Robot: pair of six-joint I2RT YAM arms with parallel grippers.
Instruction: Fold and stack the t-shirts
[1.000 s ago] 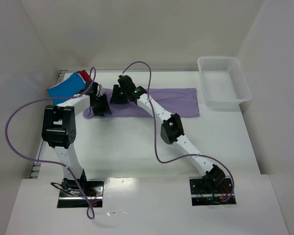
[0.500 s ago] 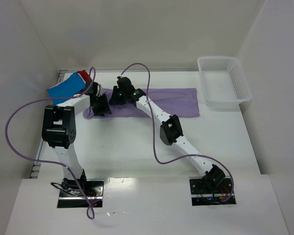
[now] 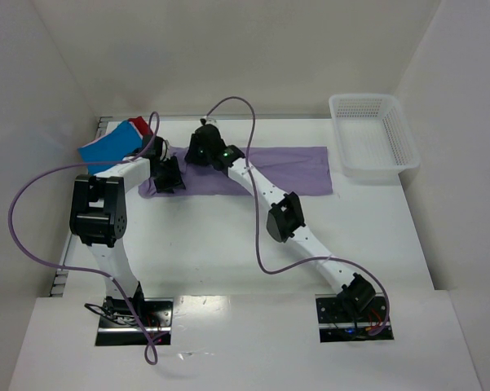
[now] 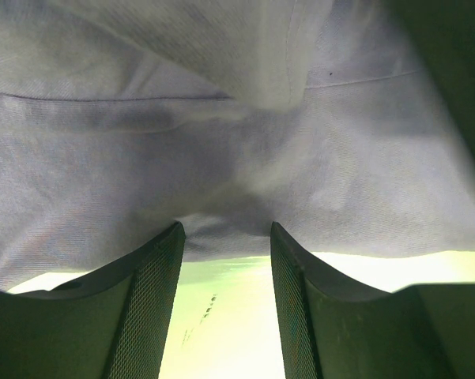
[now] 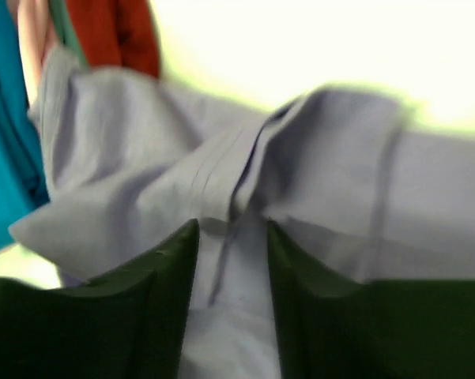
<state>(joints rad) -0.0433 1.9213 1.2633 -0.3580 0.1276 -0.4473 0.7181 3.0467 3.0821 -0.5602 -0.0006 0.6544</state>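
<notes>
Lavender t-shirt (image 3: 287, 171): lies flat as a long band across the far middle of the table (image 3: 228, 236), running left to right. It is folded lengthwise but not yet squared.
Folded stack: a blue t-shirt (image 3: 106, 148) with a red t-shirt (image 3: 139, 125) behind it sits at the far left corner, just beside the lavender shirt's left end.
Left gripper (image 3: 169, 176): sits at the near edge of the shirt's left end. In the left wrist view the jaws stand a narrow gap apart with bare table showing between them. The hem reaches the tips, with no firm hold evident.
Right gripper (image 3: 200, 151): is moving over the far edge of the shirt, close to the left gripper. The right wrist view is blurred. Bunched cloth fills the narrow gap between the jaws, and I cannot tell whether it is clamped.
Basket (image 3: 378, 170): white mesh, at the far right, just beyond the shirt's right end, with nothing visible inside.
Step in hand, judged: taking hold of the left end for a crosswise fold.
Next move calls for: both grippers pinching all layers at matching corners, then lifting together and carrying the end rightward over the band, so the layers do not slide apart.
Risk, judged: a pinch that misses layers would spoil the lengthwise fold.
</notes>
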